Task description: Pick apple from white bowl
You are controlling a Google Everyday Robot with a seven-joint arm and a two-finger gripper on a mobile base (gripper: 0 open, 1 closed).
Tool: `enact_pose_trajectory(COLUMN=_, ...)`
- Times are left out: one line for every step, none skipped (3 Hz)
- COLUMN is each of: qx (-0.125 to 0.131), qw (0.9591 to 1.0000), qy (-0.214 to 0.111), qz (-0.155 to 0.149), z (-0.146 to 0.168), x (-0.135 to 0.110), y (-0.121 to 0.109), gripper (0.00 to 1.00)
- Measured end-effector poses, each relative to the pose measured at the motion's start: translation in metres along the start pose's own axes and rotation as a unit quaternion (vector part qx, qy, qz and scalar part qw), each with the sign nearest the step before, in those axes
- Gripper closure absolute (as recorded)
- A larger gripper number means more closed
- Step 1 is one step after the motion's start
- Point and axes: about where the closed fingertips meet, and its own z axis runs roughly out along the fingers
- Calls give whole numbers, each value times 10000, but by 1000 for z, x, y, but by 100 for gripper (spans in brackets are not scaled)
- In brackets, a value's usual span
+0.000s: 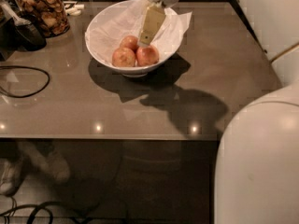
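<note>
The white bowl (pixel 100 45), lined with crumpled white paper, stands on the brown table at the back centre. Three apples lie in its near part. The pinkish-red apple (pixel 148 55) is on the right, a yellower one (pixel 123 57) on the left, and a third (pixel 129 42) behind them. My gripper (pixel 145 41) reaches down into the bowl from the top edge of the view. Its pale yellow tip hangs just above and behind the pinkish-red apple, between it and the back apple. It holds nothing that I can see.
A glass jar of brown snacks (pixel 43 10) stands at the back left beside a dark object (pixel 25 34). A black cable (pixel 28 80) loops on the left of the table (pixel 140 111). My white body (pixel 261 162) fills the lower right.
</note>
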Motion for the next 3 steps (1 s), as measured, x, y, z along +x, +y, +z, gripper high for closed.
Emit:
enact_pose_trajectory(qx=-137, qw=9999, qy=20, qz=83, z=16, x=3, y=-4, gripper=17)
enact_pose_trajectory(qx=-245, qw=9996, qy=26, qz=141, z=28, x=5, y=-7, gripper=18)
enact_pose_trajectory(qx=-318, qw=9993, qy=28, qz=173, z=36, x=6, y=-10, gripper=19)
